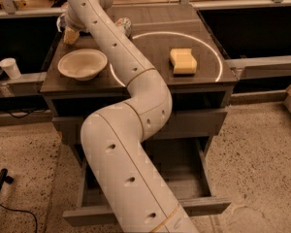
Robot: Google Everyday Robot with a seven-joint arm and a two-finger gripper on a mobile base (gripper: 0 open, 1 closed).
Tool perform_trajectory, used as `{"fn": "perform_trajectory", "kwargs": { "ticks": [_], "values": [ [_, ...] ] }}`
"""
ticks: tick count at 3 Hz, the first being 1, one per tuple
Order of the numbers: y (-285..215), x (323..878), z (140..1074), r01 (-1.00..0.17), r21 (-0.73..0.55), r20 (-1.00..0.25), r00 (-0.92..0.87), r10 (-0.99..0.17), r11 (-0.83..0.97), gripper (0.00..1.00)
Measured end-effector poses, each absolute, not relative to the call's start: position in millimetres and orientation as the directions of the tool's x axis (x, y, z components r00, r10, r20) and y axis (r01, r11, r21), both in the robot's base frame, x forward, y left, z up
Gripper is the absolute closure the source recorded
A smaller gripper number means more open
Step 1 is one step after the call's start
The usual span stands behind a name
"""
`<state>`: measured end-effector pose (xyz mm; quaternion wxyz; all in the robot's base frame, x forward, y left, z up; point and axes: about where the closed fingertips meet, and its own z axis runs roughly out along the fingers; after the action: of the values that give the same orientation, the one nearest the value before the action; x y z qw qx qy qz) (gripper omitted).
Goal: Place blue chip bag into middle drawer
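The blue chip bag (62,20) lies at the back left corner of the cabinet top, mostly hidden behind my arm; only a blue and white edge shows. My gripper (71,35) is down at that corner, right against the bag and just behind the white bowl (82,63). The middle drawer (203,206) is pulled open at the bottom of the cabinet. My arm passes over it and hides much of its inside.
A yellow sponge (183,61) lies on the right of the cabinet top. A crushed can (124,25) stands at the back behind my arm. The upper drawer (196,123) is closed. A white cup (10,67) stands on a ledge at the left.
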<state>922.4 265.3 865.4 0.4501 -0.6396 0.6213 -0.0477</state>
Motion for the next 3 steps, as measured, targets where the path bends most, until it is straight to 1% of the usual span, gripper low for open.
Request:
{"fn": "perform_trajectory", "kwargs": {
  "ticks": [2, 3],
  "values": [
    [265.6, 932.5, 851.1, -0.741, -0.641, -0.491, 0.195, -0.849, 0.2, 0.63],
    [260.9, 935.9, 850.1, -0.735, -0.645, -0.486, 0.185, -0.854, 0.208, 0.73]
  ]
}}
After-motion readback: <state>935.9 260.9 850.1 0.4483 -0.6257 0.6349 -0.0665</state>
